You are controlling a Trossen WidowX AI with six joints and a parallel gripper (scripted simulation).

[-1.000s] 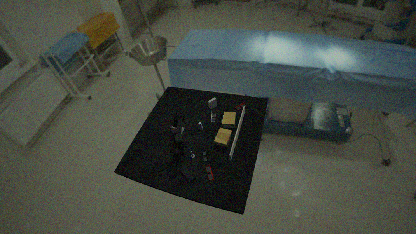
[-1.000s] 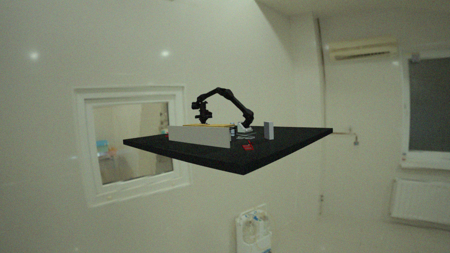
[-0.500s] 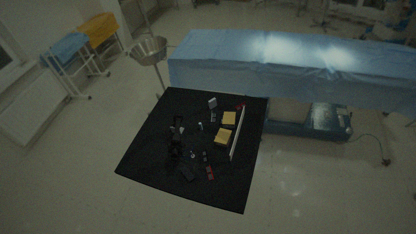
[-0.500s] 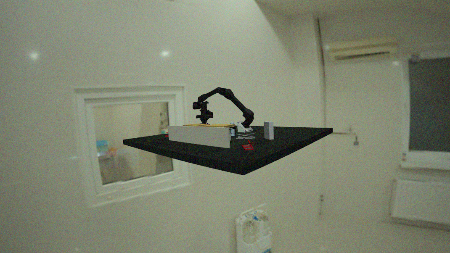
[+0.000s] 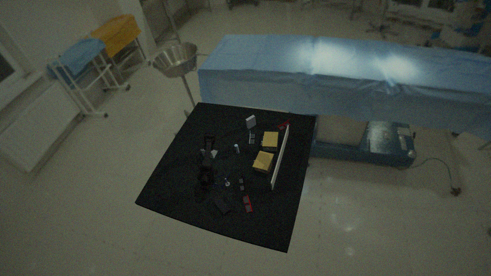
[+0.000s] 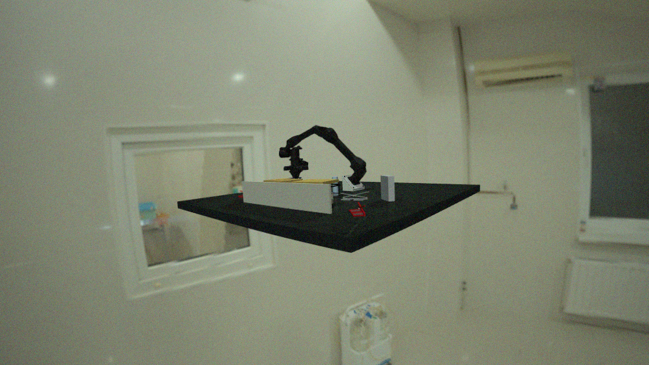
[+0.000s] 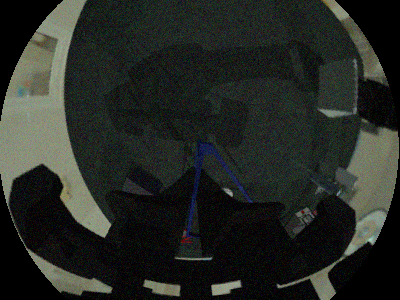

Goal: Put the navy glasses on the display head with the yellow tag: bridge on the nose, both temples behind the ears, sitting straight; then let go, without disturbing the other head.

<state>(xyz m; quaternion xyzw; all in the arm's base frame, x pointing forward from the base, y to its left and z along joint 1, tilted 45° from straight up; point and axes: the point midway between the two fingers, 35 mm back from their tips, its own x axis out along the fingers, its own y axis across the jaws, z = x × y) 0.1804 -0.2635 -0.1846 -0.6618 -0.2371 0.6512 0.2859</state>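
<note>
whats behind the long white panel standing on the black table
In the top view, two yellow-topped boxes stand just behind the long white upright panel. In the exterior view the panel hides all but their tops, so no heads or tags can be made out.

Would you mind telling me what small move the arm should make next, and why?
Probably carry on toward the display heads. The gripper is shut on thin navy glasses, held above the black table and apart from both heads. Which head bears the yellow tag cannot be told.
</note>
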